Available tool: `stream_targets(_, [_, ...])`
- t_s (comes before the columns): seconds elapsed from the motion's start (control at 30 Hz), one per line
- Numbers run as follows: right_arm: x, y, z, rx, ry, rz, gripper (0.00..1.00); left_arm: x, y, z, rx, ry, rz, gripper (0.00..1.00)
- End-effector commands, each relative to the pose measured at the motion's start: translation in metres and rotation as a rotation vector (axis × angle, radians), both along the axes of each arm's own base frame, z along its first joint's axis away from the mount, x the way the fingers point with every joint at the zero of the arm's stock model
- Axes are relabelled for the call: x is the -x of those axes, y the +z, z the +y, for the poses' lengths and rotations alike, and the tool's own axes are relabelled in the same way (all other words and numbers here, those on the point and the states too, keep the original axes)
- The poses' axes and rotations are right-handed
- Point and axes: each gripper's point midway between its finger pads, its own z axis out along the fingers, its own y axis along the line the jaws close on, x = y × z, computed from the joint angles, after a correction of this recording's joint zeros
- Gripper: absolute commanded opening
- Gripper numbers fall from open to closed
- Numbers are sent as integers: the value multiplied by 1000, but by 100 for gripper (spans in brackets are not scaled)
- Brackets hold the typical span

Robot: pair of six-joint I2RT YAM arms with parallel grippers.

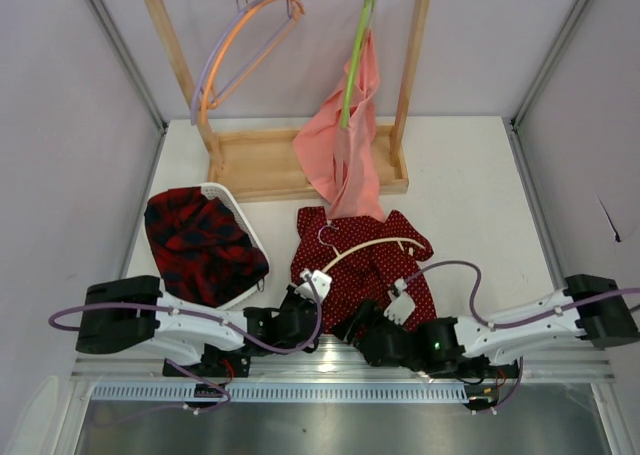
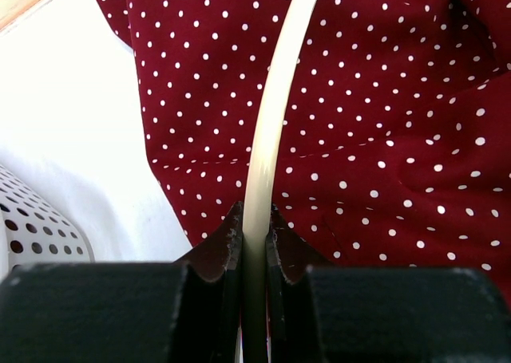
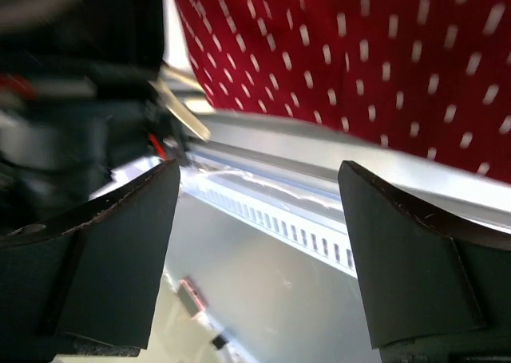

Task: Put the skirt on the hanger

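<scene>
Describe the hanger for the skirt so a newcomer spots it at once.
Before the wooden rack lies the dotted red skirt. The hanger lies on it, pinched by the left claw. It alone is cream; the rack's are orange, lilac, green.

1. The left arm has white links, black joint housings, and a lilac cable.
2. The right arm has the same white-and-black build and its own lilac cable.
3. The end effector fingers are matte black wedges with edges chipped reddish-brown.
</scene>
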Motion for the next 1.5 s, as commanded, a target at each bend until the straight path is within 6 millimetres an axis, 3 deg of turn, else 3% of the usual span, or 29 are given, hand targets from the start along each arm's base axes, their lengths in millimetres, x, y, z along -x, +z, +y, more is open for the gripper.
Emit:
stream_targets(0.0, [-9,27,19,-233,-256,25,86,-11,17,-3,94,71,-62,0])
stream_targets(0.1, [-5,15,10,-263,-356,29,80,-12,18,-4,110,70,-70,0])
stream_targets(0.23, [-20,6,0,-265,-468,-34,78,-11,19,-3,126,70,-61,0])
stream_targets(0.43, [-29,6,8,-319,-541,-51,79,-11,21,1,139,73,-63,0])
stream_targets(0.83, [-58,2,17,-297,-641,-102,64,-9,25,-3,168,51,-63,0])
stream_targets(0.97, [-62,-3,14,-259,-640,-107,42,-9,24,-2,169,48,-67,0])
stream_targets(1.0, [-63,-3,12,-250,-640,-105,23,-9,24,-2,169,48,-67,0])
stream_targets(1.07, [-62,-4,11,-227,-623,-105,3,-10,24,-3,167,48,-66,0])
stream_targets(1.17, [-56,4,8,-197,-571,-110,0,-10,23,-2,156,48,-70,0])
stream_targets(1.3, [-47,30,-10,-188,-512,-143,0,-12,23,-1,159,48,-68,0])
stream_targets(1.47, [-41,81,-22,-246,-424,-188,0,-11,18,-2,158,46,-57,0])
